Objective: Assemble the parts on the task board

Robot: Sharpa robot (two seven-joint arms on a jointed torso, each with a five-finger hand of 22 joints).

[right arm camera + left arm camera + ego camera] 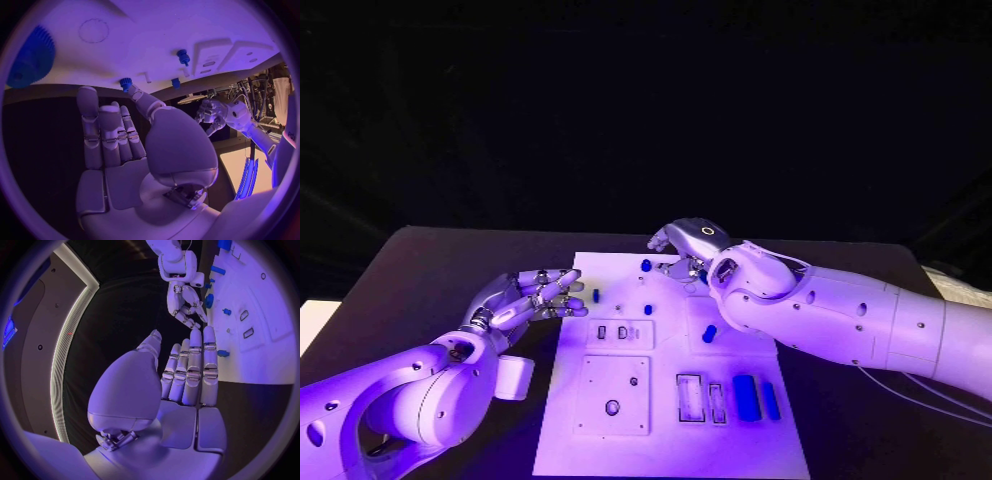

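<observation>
The white task board lies in the middle of the black table. Small blue parts stand on its far half: one peg near the far edge, another at the left edge, a third further in. My left hand hovers at the board's left edge, fingers stretched out and apart, holding nothing. My right hand is over the board's far edge, fingers extended and empty, its thumb close to a small blue peg.
Two long blue bars lie near the board's front right, beside rectangular slots. Another blue piece lies under my right forearm. A blue toothed wheel sits on the board. Dark table surrounds the board.
</observation>
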